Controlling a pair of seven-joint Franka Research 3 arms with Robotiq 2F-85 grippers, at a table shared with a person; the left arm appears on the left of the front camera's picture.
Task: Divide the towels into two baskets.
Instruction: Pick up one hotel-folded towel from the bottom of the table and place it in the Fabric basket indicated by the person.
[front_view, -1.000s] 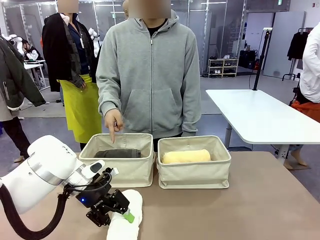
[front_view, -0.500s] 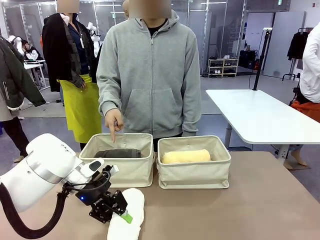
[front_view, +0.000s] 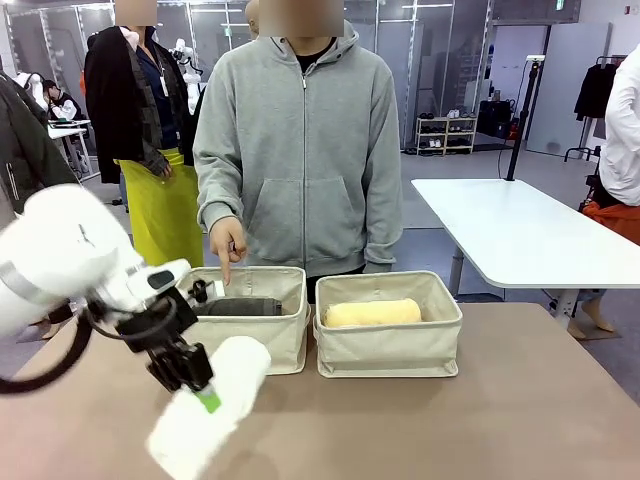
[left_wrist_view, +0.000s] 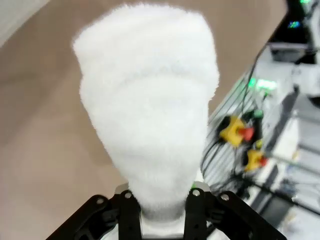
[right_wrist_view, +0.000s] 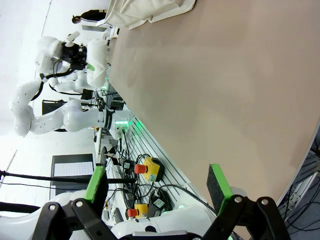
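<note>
My left gripper (front_view: 203, 393) is shut on the white towel (front_view: 210, 408) and holds it tilted in the air above the table's front left. In the left wrist view the white towel (left_wrist_view: 150, 110) bulges out from between the fingers (left_wrist_view: 129, 215). The left basket (front_view: 262, 340) holds the dark grey towel (front_view: 238, 306). A person's hand (front_view: 228, 245) points down into it. The right basket (front_view: 390, 350) holds the pale yellow towel (front_view: 372, 313). The cream-peach towel is out of view. My right gripper (right_wrist_view: 157, 187) is open with nothing in it, off the table's edge.
The brown table (front_view: 470, 420) is bare in front of the baskets and to the right. The person in a grey hoodie (front_view: 300, 150) stands right behind the baskets. A white table (front_view: 520, 235) stands farther back right.
My left arm has lifted the white towel off the table and swung it up and to the left. The pointing hand has stayed at the left basket.
</note>
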